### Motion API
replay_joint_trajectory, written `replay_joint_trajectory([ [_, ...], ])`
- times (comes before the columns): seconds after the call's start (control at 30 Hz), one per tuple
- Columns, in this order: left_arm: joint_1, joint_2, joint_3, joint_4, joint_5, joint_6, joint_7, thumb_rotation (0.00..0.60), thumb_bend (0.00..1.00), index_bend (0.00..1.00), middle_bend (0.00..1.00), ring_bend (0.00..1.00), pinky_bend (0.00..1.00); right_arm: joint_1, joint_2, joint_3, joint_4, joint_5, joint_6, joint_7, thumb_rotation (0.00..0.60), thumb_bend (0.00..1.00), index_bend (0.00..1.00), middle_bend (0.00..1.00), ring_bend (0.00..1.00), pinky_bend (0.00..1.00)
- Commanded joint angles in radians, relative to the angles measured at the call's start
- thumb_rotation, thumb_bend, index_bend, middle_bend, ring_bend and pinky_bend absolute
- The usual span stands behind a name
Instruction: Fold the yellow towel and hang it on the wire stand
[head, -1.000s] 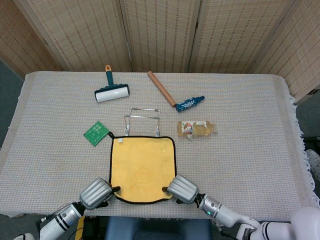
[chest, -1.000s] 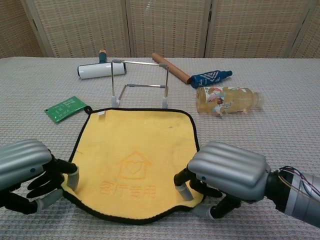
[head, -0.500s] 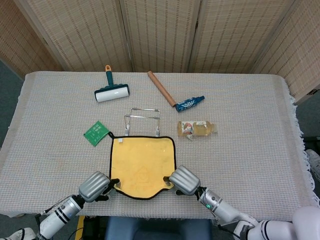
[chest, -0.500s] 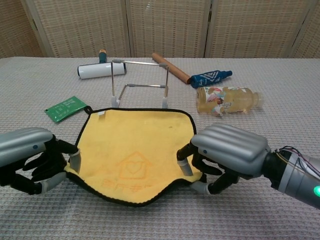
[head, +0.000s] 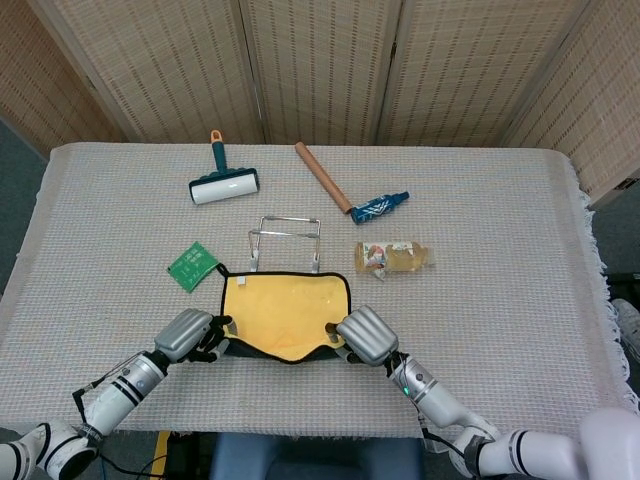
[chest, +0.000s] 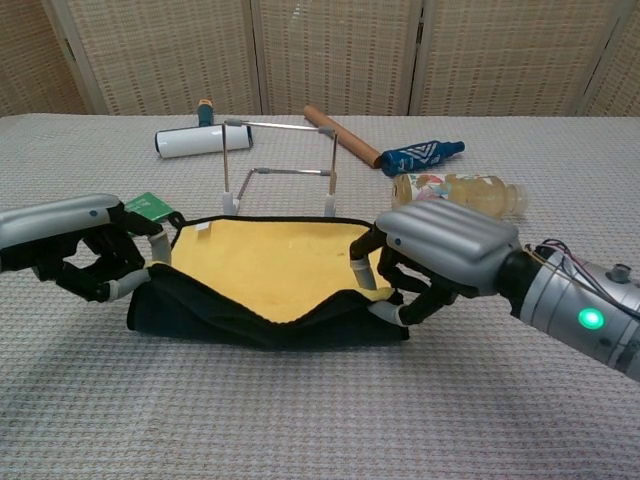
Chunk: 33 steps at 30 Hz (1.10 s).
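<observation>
The yellow towel with black trim lies on the table in front of the wire stand. Its near edge is lifted off the cloth, and the dark underside shows in the chest view. My left hand pinches the near left corner and my right hand pinches the near right corner. In the chest view the left hand and the right hand hold that edge up, sagging between them. The towel's far edge stays flat by the wire stand.
A green card lies left of the towel. A drink bottle lies right of the stand. Further back are a lint roller, a brown tube and a blue bottle. The table has a woven cover.
Both hands have lifted the towel's near edge and carried it away from me toward the stand. The visible yellow area has shrunk and the dark underside now shows.
</observation>
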Motion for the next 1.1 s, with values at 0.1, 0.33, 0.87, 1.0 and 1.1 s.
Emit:
replay_joint_trajectory([
  [0.1, -0.031, 0.009, -0.036, 0.012, -0.063, -0.064, -0.03, 0.6, 0.58, 0.48, 0.88, 0.79, 0.84, 0.017, -0.017, 0.027, 0.024, 0.039, -0.011, -0.027, 0.6, 0.45, 0.64, 0.9, 1.0, 1.0],
  [0.33, -0.064, 0.015, -0.072, 0.039, -0.137, -0.148, -0.076, 0.6, 0.58, 0.44, 0.88, 0.79, 0.84, 0.049, -0.044, 0.066, 0.066, 0.094, -0.034, -0.065, 0.6, 0.46, 0.64, 0.9, 1.0, 1.0],
  [0.87, -0.143, -0.023, -0.13, 0.138, -0.261, -0.3, -0.039, 0.6, 0.58, 0.43, 0.88, 0.79, 0.84, 0.104, -0.098, 0.104, 0.164, 0.167, -0.049, -0.124, 0.6, 0.47, 0.64, 0.9, 1.0, 1.0],
  [1.0, -0.149, -0.034, -0.136, 0.155, -0.292, -0.316, -0.015, 0.6, 0.58, 0.38, 0.88, 0.79, 0.84, 0.12, -0.113, 0.11, 0.198, 0.174, -0.05, -0.117, 0.6, 0.47, 0.64, 0.9, 1.0, 1.0],
  [1.1, -0.154, -0.042, -0.141, 0.166, -0.314, -0.329, 0.0, 0.6, 0.58, 0.35, 0.88, 0.79, 0.84, 0.13, -0.126, 0.11, 0.228, 0.174, -0.051, -0.114, 0.6, 0.47, 0.64, 0.9, 1.0, 1.0],
])
